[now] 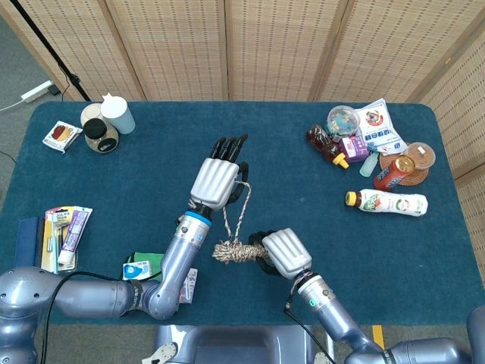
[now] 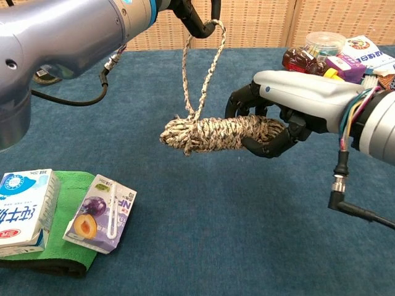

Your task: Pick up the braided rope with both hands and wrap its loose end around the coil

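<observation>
- The right hand [image 2: 281, 120] curls its dark fingers [image 2: 266, 148] around one end of the tan-and-brown braided rope coil [image 2: 216, 134], holding it level above the blue felt table [image 2: 203, 228].
- The left hand [image 1: 220, 178] holds the rope's loose end [image 2: 200, 68], a doubled strand, hooked in its bent fingers [image 2: 200, 21] above the coil.
- A purple juice carton [image 2: 99, 213] lies nearby.

Counts: one braided rope [image 2: 219, 132], two hands, left hand [image 1: 218, 177] and right hand [image 1: 281, 251]. Two drink cartons [image 2: 99, 213] on one green cloth [image 2: 58, 246]. Top-left of surface [image 1: 151, 167]: one jar [image 1: 98, 136], one white cup [image 1: 117, 114]. Two lying bottles [image 1: 386, 202] at right.
</observation>
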`<state>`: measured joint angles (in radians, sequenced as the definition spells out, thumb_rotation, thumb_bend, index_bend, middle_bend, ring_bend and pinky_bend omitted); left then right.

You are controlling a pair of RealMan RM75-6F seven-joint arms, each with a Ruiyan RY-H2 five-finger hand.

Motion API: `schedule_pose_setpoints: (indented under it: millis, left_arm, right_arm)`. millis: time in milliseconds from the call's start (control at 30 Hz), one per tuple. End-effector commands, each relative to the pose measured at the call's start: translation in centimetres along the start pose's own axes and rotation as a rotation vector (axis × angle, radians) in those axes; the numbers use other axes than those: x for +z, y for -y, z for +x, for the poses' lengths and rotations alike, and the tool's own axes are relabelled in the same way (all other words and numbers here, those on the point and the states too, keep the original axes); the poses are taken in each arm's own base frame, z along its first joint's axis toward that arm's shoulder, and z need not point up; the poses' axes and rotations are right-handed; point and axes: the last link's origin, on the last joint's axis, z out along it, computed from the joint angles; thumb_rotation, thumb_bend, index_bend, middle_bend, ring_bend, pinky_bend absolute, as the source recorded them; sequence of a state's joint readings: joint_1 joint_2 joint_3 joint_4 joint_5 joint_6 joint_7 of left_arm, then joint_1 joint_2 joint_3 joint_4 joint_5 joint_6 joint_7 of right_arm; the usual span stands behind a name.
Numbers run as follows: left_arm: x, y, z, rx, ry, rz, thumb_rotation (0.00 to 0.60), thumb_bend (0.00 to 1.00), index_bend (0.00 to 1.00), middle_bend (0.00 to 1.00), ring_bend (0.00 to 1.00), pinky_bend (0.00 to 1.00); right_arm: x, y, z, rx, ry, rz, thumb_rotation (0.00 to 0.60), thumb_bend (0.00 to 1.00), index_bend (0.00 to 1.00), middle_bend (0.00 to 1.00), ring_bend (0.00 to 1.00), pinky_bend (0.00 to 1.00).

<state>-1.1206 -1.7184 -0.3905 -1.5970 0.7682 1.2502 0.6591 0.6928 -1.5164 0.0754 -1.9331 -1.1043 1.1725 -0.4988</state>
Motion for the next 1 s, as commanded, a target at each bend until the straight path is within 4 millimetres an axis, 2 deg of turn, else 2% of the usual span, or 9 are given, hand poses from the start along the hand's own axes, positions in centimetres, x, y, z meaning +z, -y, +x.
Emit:
schedule_pose_setpoints:
  millis: [33, 500, 1000]
  left_arm:
    - [0.0, 0.0, -0.4, -0.001, -0.006, -0.015, 0.600, 0.40, 0.59, 0.00, 0.00, 0.00]
    - [0.6, 2.1, -2.4, 0.107, 0.004, 0.013, 0.600, 0.40, 0.59, 0.00, 0.00, 0.00]
    - [0.8, 4.4, -4.3, 0.272, -0.020, 0.000, 0.600, 0.40, 0.59, 0.00, 0.00, 0.00]
  right_arm:
    - [-0.1, 0.1, 0.1, 0.010, 0.005, 0.002, 0.600, 0.81, 0.62, 0.66, 0.63, 1.00]
    - [0.0, 1.3, 2.6, 0.113, -0.031, 0.017, 0.600, 0.81, 0.62, 0.66, 0.63, 1.00]
    - [0.3, 1.3, 5.1, 0.260, -0.042, -0.025, 0.600, 0.81, 0.62, 0.66, 0.63, 1.00]
